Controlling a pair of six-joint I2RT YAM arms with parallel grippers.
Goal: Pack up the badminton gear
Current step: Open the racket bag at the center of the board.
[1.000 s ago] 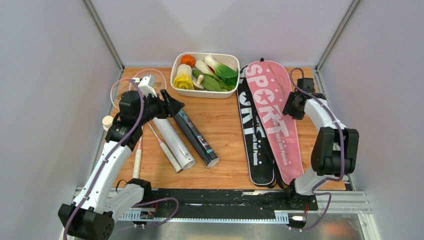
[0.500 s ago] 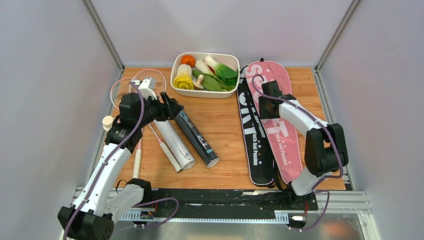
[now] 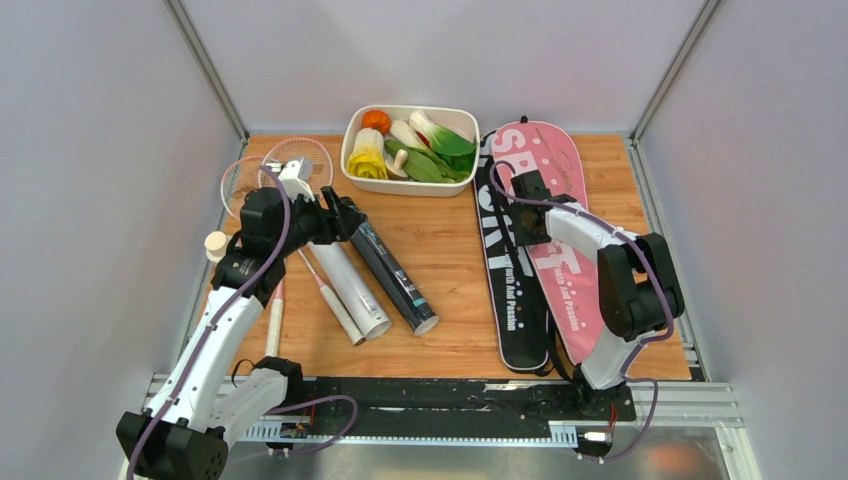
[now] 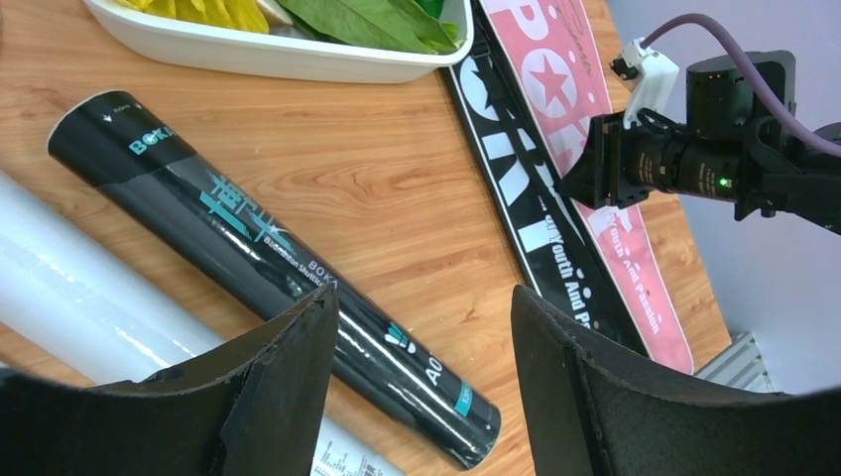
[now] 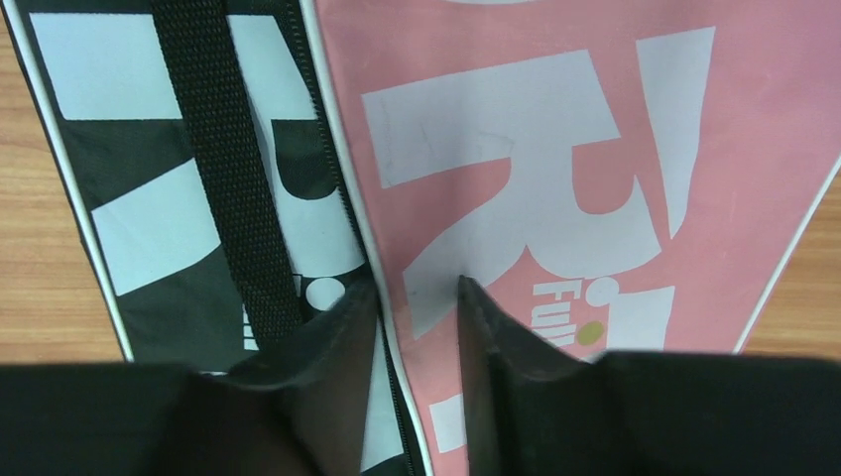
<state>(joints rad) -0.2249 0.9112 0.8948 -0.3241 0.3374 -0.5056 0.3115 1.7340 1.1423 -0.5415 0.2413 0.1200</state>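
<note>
The black tube (image 3: 390,275) and the white tube (image 3: 350,290) lie side by side at centre left; both show in the left wrist view (image 4: 268,258) (image 4: 69,307). My left gripper (image 3: 340,208) (image 4: 421,297) is open and empty, over the black tube's far end. Silver (image 3: 300,155) and pink (image 3: 238,178) racquets lie under the left arm. The black cover (image 3: 505,270) (image 5: 129,149) and pink cover (image 3: 560,160) (image 5: 555,149) lie side by side on the right. My right gripper (image 3: 527,232) (image 5: 417,293) is low over the pink cover's left edge, jaws slightly apart, holding nothing. No shuttlecocks are in view.
A white tray (image 3: 350,150) of toy vegetables stands at the back centre, close to the tubes' far ends and the covers' tops. A small bottle with a cream cap (image 3: 214,243) stands at the left edge. Grey walls enclose the table.
My right arm has swung left from the pink cover's right side to the seam between the two covers. My left gripper has barely moved.
</note>
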